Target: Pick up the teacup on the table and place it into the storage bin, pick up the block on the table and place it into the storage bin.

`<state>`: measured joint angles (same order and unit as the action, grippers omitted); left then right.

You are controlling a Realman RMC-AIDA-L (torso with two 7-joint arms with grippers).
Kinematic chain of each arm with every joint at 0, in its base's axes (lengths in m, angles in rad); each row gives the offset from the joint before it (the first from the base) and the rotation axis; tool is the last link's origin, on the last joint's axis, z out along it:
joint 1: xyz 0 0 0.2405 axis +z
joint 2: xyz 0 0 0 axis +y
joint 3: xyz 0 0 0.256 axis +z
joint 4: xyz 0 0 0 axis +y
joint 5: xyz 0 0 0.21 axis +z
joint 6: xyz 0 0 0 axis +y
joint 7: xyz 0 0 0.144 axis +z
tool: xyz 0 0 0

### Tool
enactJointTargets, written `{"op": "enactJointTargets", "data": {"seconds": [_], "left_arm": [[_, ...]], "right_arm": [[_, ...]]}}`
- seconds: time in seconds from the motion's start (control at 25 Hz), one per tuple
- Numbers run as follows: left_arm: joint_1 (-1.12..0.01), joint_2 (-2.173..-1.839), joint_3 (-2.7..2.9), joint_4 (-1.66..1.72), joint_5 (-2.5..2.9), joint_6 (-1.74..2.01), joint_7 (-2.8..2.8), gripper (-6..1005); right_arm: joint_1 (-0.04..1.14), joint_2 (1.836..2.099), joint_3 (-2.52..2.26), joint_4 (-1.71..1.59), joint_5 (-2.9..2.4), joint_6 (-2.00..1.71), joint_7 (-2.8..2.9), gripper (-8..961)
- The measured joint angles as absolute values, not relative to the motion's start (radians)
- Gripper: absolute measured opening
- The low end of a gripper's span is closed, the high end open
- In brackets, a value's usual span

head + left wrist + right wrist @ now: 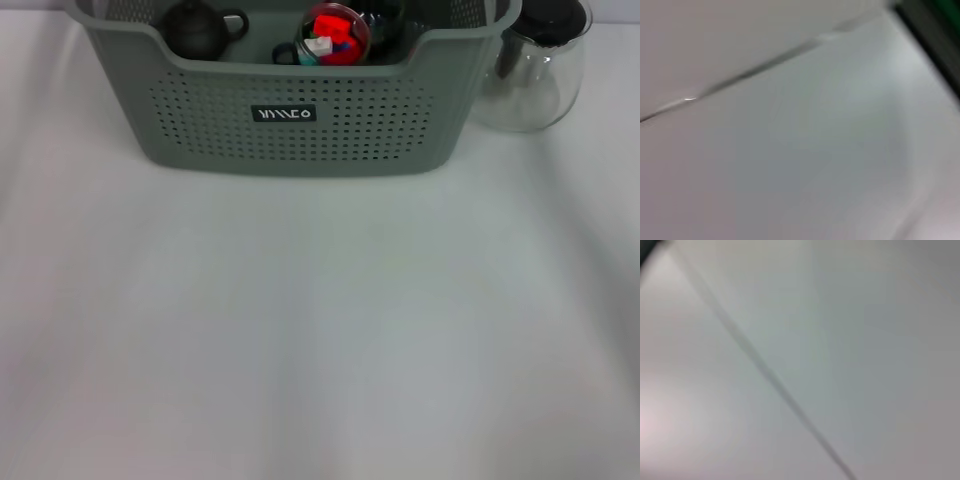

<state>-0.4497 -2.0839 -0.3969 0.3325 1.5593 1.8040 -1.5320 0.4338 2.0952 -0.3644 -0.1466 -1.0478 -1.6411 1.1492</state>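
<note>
the storage bin stands at the far edge of the tabletop. inside it sit a dark teapot and a cup holding a red block. both placements appear done. neither gripper is in view, so finger state cannot be told.

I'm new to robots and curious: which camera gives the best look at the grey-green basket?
The head view: the storage bin fills its top, showing the perforated front and black label. Both wrist views show only blurred pale surface, no bin.
</note>
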Motion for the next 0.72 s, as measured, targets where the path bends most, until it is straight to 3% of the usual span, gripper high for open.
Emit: {"op": "enactJointTargets", "data": {"seconds": [0.2,0.72], "left_arm": [[-0.480,-2.066,-0.374,0.315,1.554,1.620,-1.643,847],[-0.473,-2.086,-0.258,0.297,1.552,1.571,-1.484,847]], "right_arm": [[0.467,2.090,-0.368,-0.173,-1.043,-1.518,1.224,857],[0.478,2.098,-0.399,-0.166,-1.049,-1.394,1.168,863]]}}
